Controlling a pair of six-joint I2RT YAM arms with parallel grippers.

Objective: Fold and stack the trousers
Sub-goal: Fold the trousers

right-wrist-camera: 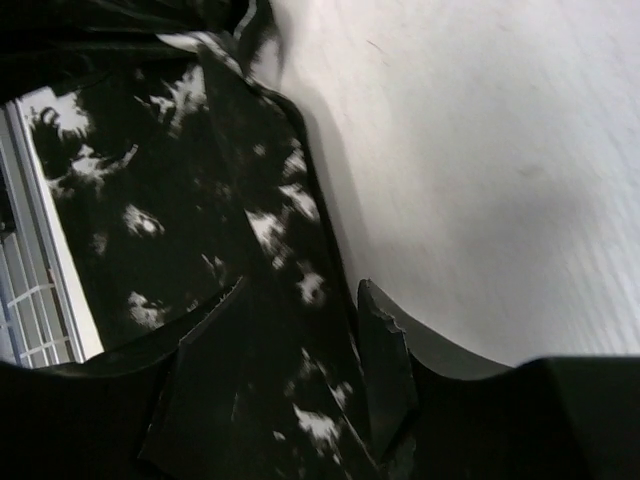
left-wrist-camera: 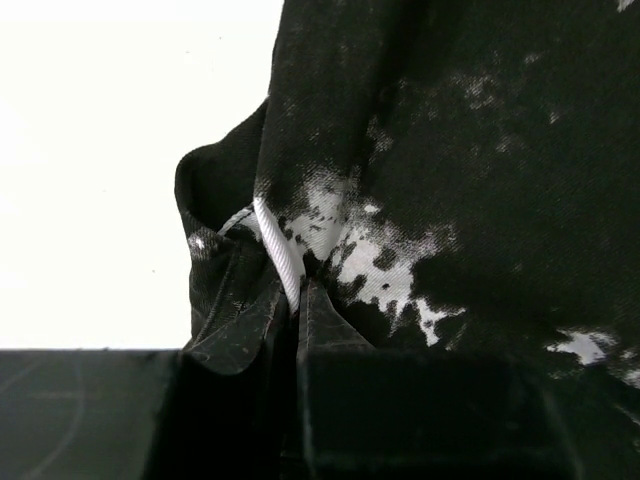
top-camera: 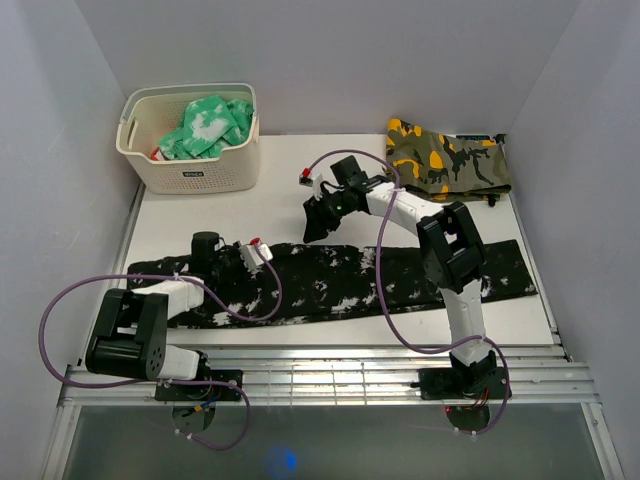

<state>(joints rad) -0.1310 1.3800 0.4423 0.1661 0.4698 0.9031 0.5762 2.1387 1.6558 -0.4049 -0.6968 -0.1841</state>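
where the trousers lie: the trousers [top-camera: 400, 285] stretch flat in one long band across the table [top-camera: 280, 200], passing under both grippers, from past the left gripper's left side to well past the right gripper's right side.
left gripper: the left gripper [top-camera: 255, 258] sits low on the band's far edge, towards its left end.
left grip: clenched on the trousers; in the left wrist view a bunched fold of speckled cloth rises from between the fingers [left-wrist-camera: 235, 330], and a white strip [left-wrist-camera: 280, 250] runs down into the pinch.
cloth by the left gripper: black speckled fabric spreads ahead of the jaws and to one side; bare table lies on the other side.
right gripper: the right gripper [top-camera: 322, 222] is at the same far edge, about mid-band, near the left gripper and to its right.
right grip: released; its fingers [right-wrist-camera: 385, 350] stand apart, and trouser cloth runs flat through the gap and on ahead of them.
table by the right gripper: bare surface lies just beside one finger, along the cloth's edge.
basket: the basket [top-camera: 190, 170] stands beyond the left gripper, well apart from it, holding a green-and-white garment [top-camera: 208, 125].
camouflage garment: the camouflage garment [top-camera: 445, 158] lies beyond the right gripper and to its right, apart from the trousers.
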